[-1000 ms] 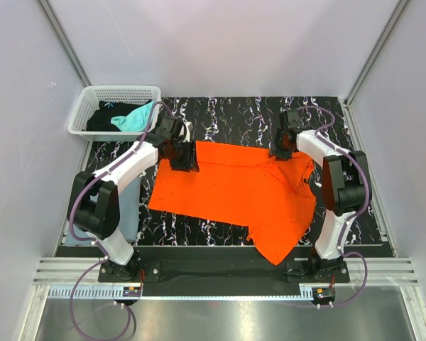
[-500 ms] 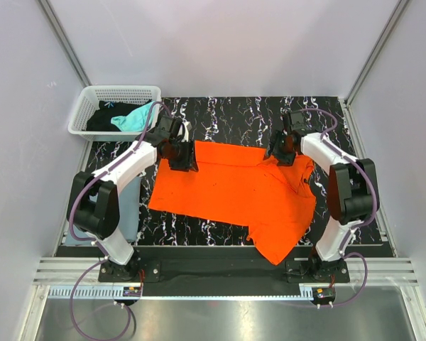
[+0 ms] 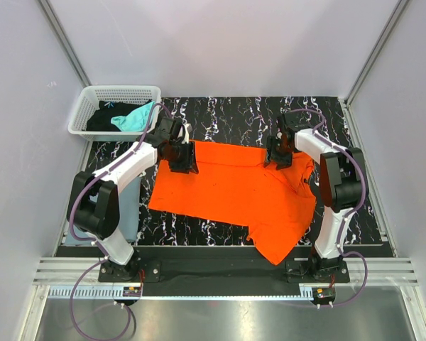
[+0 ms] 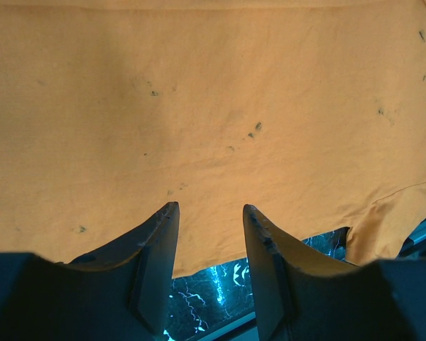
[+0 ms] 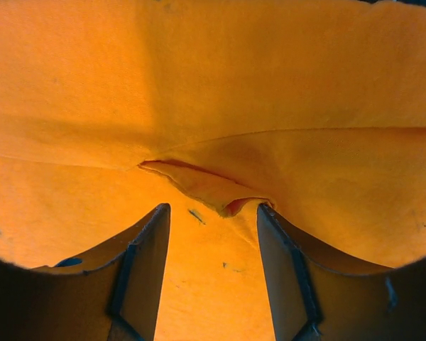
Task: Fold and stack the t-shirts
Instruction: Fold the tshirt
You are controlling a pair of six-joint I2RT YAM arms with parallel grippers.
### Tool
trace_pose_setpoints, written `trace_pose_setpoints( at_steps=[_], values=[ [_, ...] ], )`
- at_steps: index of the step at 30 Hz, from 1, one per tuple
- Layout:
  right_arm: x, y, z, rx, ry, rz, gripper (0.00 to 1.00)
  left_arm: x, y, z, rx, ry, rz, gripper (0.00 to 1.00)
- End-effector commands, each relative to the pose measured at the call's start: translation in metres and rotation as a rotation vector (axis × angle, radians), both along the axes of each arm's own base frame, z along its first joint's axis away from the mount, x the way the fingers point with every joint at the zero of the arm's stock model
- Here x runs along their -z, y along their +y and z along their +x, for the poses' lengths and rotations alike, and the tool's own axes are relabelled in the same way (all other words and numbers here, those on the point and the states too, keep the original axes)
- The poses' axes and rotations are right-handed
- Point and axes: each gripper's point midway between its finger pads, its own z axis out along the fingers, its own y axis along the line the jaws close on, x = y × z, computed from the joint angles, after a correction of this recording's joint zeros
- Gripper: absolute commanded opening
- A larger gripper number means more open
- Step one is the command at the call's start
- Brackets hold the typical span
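A bright orange t-shirt (image 3: 234,192) lies spread on the black marbled table, its lower right part hanging towards the near edge. My left gripper (image 3: 183,158) is open and low over the shirt's far left edge; the left wrist view shows its jaws (image 4: 209,213) apart with the cloth edge (image 4: 199,106) and bare table between them. My right gripper (image 3: 278,155) is open over the shirt's far right part; the right wrist view shows its jaws (image 5: 213,209) astride a raised fold (image 5: 206,181) of orange cloth. A slate grey-blue t-shirt (image 3: 131,209) lies at the left under my left arm.
A white lattice basket (image 3: 121,89) stands at the far left corner and holds a teal tee (image 3: 133,119) and a black tee (image 3: 103,119). Grey walls enclose the table on three sides. The arm bases sit at the near edge.
My right gripper has moved a little nearer onto the shirt's far right part. My left gripper has barely moved. The shirt lies as before.
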Motion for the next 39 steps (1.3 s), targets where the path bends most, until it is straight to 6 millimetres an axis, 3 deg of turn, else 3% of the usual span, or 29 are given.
trace_pose_setpoints(
  at_steps=[1, 7, 9, 15, 18, 23, 28, 33, 39],
  values=[
    [-0.006, -0.001, 0.008, -0.028, -0.021, -0.015, 0.59, -0.014, -0.002, 0.001, 0.015, -0.041, -0.035, 0.46],
    [-0.007, 0.002, 0.016, 0.039, -0.017, 0.002, 0.52, -0.014, -0.003, 0.003, 0.014, -0.037, -0.041, 0.46],
    [-0.005, 0.006, 0.016, 0.069, 0.005, 0.026, 0.43, -0.014, -0.004, 0.003, 0.016, -0.034, -0.043, 0.46],
    [-0.001, 0.008, 0.015, 0.100, 0.031, 0.037, 0.30, -0.012, -0.001, 0.002, 0.013, -0.033, -0.037, 0.46],
    [0.001, 0.005, 0.012, 0.097, 0.037, 0.023, 0.16, -0.011, 0.000, 0.003, 0.010, -0.032, -0.035, 0.46],
    [-0.008, 0.001, 0.001, 0.102, 0.048, 0.010, 0.00, -0.010, 0.001, 0.004, 0.004, -0.033, -0.029, 0.46],
    [-0.030, 0.009, -0.017, 0.149, 0.059, 0.078, 0.00, -0.009, 0.015, 0.016, -0.044, -0.042, -0.011, 0.46],
    [-0.027, 0.022, -0.039, 0.167, 0.116, 0.129, 0.00, -0.012, 0.024, 0.030, -0.088, -0.045, -0.021, 0.46],
    [-0.022, 0.027, -0.047, 0.181, 0.143, 0.144, 0.00, -0.011, 0.032, 0.040, -0.124, -0.042, -0.018, 0.46]
  ],
)
